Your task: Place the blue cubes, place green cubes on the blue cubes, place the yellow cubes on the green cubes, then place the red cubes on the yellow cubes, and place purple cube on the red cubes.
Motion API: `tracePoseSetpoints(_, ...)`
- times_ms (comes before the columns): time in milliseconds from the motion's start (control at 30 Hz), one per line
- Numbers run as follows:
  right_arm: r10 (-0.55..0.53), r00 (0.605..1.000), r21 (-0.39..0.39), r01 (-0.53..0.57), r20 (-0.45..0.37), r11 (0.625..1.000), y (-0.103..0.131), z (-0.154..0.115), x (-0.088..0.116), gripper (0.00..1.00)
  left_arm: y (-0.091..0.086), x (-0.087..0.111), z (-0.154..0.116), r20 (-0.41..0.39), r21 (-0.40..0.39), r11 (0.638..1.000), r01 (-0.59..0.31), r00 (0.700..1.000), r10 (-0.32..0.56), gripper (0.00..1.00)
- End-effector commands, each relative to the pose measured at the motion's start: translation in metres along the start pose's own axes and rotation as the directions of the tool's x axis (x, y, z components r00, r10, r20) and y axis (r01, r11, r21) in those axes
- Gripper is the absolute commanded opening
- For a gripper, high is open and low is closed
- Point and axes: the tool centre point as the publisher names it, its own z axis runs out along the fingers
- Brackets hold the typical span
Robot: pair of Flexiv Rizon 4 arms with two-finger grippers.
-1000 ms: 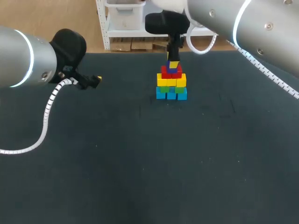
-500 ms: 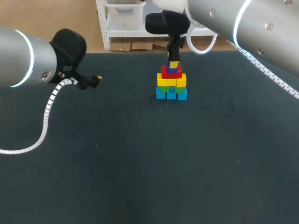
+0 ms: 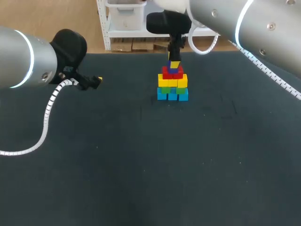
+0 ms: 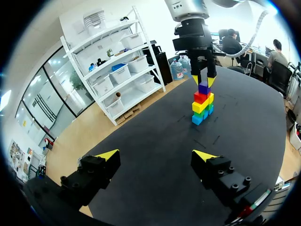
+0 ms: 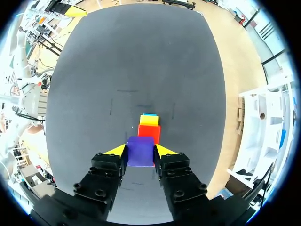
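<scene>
At the left, my left pincer (image 4: 156, 155) hangs above the table (image 3: 141, 165) with its fingers spread wide and nothing between them, well apart from the stack. Right of it, toward the far middle of the table, stands the tower: blue cubes (image 3: 172, 95) at the bottom, green cubes (image 3: 164, 89) on them, yellow cubes (image 3: 172, 81) above, then red cubes (image 3: 172, 75), and the purple cube (image 4: 203, 88) on top. My right pincer (image 5: 141, 150) comes down from above and pinches the purple cube from two sides, its yellow tips flanking it. The cube looks to sit on the red layer, though I cannot tell whether its full weight rests there. The risk, as I judge it, lies in the release. If the fingers open unevenly, or one tip drags on the cube as the arm lifts, the purple cube could twist or slide off the narrow red layer. A sideways nudge up there could also shift the upper tiers, since each of the top two layers is narrower than the one below and nothing but weight holds them. A straight rise after a full opening seems safest. The table is dark and matte, with a few faint short marks near the tower, and it looks flat enough to keep the base steady.
</scene>
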Motion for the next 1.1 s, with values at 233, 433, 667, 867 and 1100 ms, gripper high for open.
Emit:
tracePoseSetpoints(233,0.003,1.0,-0.054,-0.003,-0.007,0.999,-0.011,-0.002,-0.003,0.16,0.001,0.0,0.0,0.002,0.002,1.0,0.0,1.0,0.0,1.0)
tracePoseSetpoints(433,0.002,1.0,-0.053,-0.002,-0.005,0.999,-0.011,-0.003,-0.003,0.18,0.001,0.0,0.0,0.002,0.002,1.0,0.0,1.0,0.0,1.0)
tracePoseSetpoints(667,0.003,1.0,-0.052,-0.002,0.001,0.999,-0.01,-0.003,-0.002,0.43,0.001,0.0,0.0,0.002,0.002,1.0,0.0,1.0,0.0,1.0)
tracePoseSetpoints(867,-0.001,1.0,-0.054,0.001,0.003,0.999,-0.009,-0.003,-0.001,0.49,0.001,0.0,0.0,0.002,0.002,1.0,0.0,1.0,0.0,1.0)
tracePoseSetpoints(1100,0.01,0.999,-0.033,-0.009,0.048,0.999,-0.007,-0.013,0.002,1.0,0.001,0.0,0.0,0.002,0.002,1.0,0.0,1.0,0.0,1.0)
